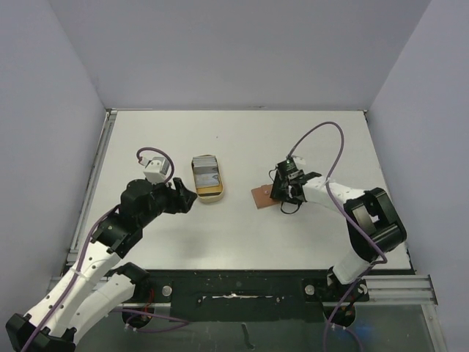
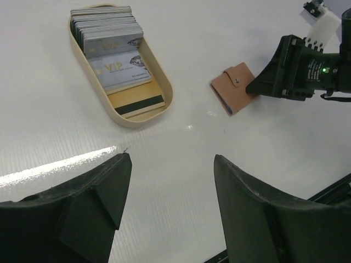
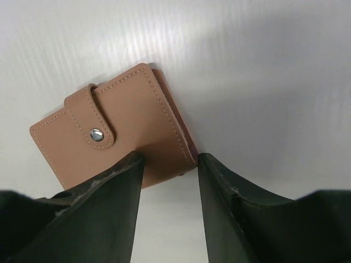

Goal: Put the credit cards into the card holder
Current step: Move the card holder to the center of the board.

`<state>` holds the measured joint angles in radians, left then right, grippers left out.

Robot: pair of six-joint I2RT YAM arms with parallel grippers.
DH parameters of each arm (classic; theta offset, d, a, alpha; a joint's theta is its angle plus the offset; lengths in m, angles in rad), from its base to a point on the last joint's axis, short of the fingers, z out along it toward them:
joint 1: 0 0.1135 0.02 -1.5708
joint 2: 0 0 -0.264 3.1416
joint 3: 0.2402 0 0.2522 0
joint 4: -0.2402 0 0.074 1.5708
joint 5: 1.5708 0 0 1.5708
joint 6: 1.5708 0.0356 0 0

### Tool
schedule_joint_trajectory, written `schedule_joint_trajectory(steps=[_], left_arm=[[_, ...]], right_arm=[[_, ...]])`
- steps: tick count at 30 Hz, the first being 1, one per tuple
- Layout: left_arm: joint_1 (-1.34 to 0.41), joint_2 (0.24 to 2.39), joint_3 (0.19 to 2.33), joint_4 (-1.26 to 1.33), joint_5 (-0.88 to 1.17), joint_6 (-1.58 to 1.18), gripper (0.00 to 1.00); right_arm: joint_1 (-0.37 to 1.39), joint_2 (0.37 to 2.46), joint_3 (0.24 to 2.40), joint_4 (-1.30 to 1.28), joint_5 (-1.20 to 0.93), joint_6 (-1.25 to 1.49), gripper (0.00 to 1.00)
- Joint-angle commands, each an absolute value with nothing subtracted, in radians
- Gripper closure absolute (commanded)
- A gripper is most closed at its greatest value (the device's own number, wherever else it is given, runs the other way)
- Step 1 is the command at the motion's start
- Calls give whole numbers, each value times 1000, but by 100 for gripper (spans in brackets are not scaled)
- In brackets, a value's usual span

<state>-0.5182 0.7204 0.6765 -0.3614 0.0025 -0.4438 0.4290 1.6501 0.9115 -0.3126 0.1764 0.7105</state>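
The credit cards (image 1: 206, 174) stand and lie stacked in a tan oval tray (image 1: 208, 195); in the left wrist view the cards (image 2: 109, 49) are silver, grey and gold, one showing a black stripe. To the right, flat on the table, lies the brown card holder (image 1: 261, 196), snapped closed (image 3: 109, 126). My right gripper (image 1: 282, 194) has narrowed on its near right corner (image 3: 167, 159), both tips touching it. My left gripper (image 1: 189, 199) hangs open just left of the tray, with nothing but bare table between its fingers (image 2: 171, 156).
The tray's rim (image 2: 164, 98) lies between my left gripper and the card holder (image 2: 233, 85). Grey walls enclose the white table on three sides. A black rail runs along the near edge (image 1: 242, 293).
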Motion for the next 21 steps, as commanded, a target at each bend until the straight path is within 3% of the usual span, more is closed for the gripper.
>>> schedule_joint_trajectory(steps=[1,11,21], left_arm=[[-526,698,674,-298,45,-476,40],[-526,641,670,-307,8,-442,40],[-525,626,679,-326,-11,-433,39]], right_arm=[[540,1579,864,-399,181,845,56],[673,1511,1032,-593,278,691,53],[748,1653,1147,-523,249,682,60]])
